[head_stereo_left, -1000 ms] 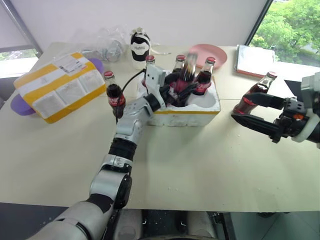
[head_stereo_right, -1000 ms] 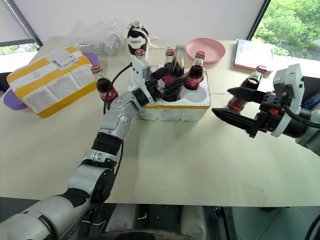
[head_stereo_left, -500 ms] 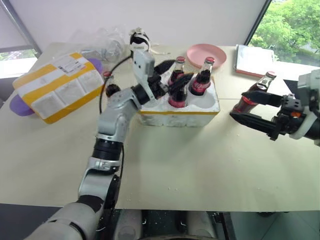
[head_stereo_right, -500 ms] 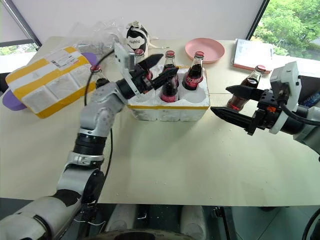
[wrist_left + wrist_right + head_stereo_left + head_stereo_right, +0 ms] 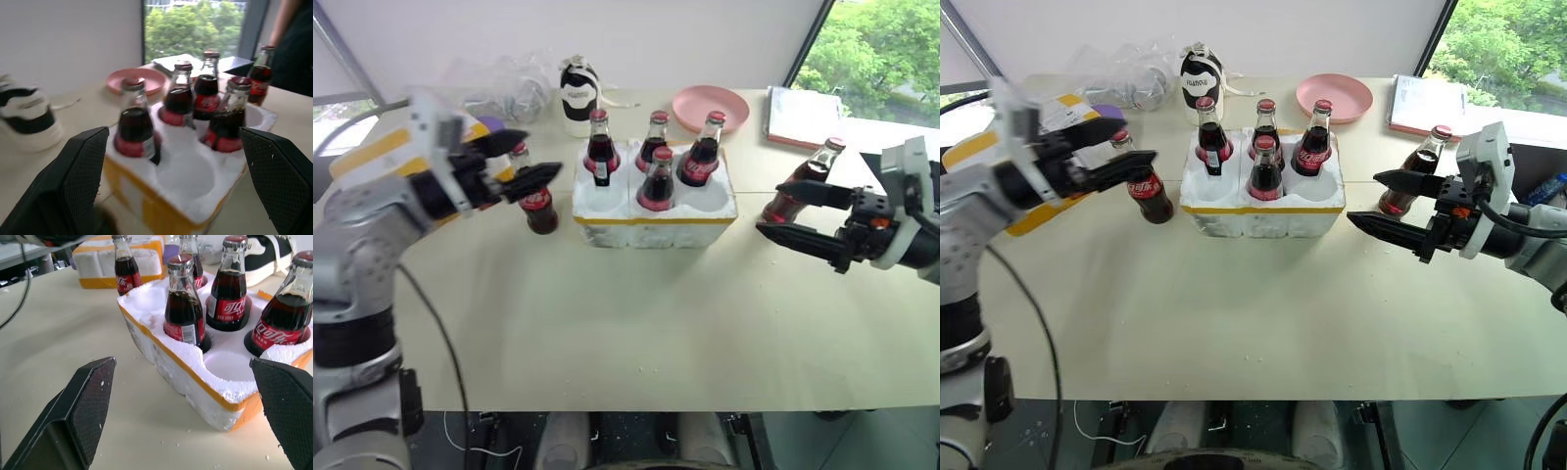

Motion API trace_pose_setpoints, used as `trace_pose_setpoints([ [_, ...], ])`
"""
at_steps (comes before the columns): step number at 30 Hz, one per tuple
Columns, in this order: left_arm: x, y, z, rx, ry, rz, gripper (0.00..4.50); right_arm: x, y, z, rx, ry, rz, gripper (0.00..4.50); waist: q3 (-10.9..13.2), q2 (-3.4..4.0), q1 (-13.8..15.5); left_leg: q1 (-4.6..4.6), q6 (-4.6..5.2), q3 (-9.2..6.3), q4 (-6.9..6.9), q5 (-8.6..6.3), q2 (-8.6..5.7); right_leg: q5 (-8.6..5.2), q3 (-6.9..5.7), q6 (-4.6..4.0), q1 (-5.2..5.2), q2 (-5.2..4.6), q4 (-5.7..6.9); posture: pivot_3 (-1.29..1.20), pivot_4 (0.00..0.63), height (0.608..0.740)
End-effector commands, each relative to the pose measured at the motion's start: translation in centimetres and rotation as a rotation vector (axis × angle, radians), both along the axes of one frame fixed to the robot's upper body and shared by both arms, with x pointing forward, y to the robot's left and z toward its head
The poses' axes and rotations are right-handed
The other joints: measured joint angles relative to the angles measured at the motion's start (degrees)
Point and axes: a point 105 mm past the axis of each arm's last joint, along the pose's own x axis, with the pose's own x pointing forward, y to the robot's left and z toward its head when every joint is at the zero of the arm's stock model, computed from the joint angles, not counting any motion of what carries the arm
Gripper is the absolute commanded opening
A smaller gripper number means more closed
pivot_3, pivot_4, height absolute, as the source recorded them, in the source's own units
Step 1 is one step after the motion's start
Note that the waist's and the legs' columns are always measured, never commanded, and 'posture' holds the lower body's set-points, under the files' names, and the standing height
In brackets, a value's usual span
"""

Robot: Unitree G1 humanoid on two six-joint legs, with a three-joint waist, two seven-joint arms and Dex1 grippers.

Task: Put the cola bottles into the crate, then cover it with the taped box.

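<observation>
So the crate (image 5: 654, 208) is that low white foam block with a yellow tape band round its top rim, sitting mid-surface (image 5: 636, 323). Four cola bottles (image 5: 657, 180) stand in its wells right now: three along the far row, one in the middle of the near row, with the near wells on either side of it showing bare foam. All dark cola, red caps, red labels. A fifth bottle (image 5: 537, 190) stands on the surface just beside the crate on my left, and a sixth bottle (image 5: 802, 185) stands off to my right, well apart from the crate. The taped box (image 5: 999, 157), white foam with wide yellow bands, lies at the far left, mostly behind my left arm.

What changed from a second ago: my left hand (image 5: 524, 164) was down at the crate among the bottles, and the near-middle bottle was a blur there. Now that bottle stands settled in its well and my left hand has swung out left and back, away from the crate. My right hand (image 5: 790, 212) has barely shifted.

Pose now: left hand is released, fingers spread wide and roughly level, tips pointing toward the crate with the loose left bottle just behind them. Right hand is also spread wide and holding nothing, fingers level and aimed left, with the sixth bottle standing behind them.
</observation>
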Motion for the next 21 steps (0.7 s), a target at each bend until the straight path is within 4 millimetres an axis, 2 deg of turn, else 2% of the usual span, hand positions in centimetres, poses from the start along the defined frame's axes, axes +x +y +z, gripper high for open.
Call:
trace_pose_setpoints([
  [1, -1.3, 1.1, -0.6, 0.014, -0.016, 0.072, 4.44, 0.3, 0.4, 1.1, 0.003, -0.055, 0.02, 4.5, 0.0, 0.0, 0.03, 0.01, 0.01, 0.02, 0.0, -0.01, 0.0, 0.0, 0.0, 0.0, 0.0, 0.0, -0.01, 0.0, 0.15, 0.74],
  [6, -1.6, 0.8, -3.0, 0.002, 0.022, 0.108, 4.44, 0.5, 0.8, 1.5, 0.006, -0.061, 0.041, 4.5, 0.01, -0.04, 0.13, 0.02, 0.01, 0.04, 0.0, -0.03, 0.0, -0.03, 0.0, -0.07, 0.03, -0.01, -0.04, 0.0, 0.15, 0.74],
  [13, 1.6, 0.7, -5.4, -0.023, 0.036, 0.2, 4.44, 0.7, 0.9, 1.8, 0.019, -0.062, 0.045, 4.5, 0.0, -0.03, 0.09, 0.05, 0.06, 0.15, -0.03, -0.06, -0.01, -0.01, 0.0, -0.05, 0.02, -0.02, -0.02, 0.0, 0.15, 0.74],
  [21, 4.5, -0.2, -6.7, -0.002, 0.035, 0.197, 4.44, 0.5, 0.8, 1.8, 0.018, -0.063, 0.032, 4.5, -0.01, -0.02, 0.1, 0.05, 0.12, 0.17, -0.03, -0.09, -0.01, 0.0, 0.0, -0.03, 0.0, -0.02, -0.01, 0.0, 0.15, 0.74],
])
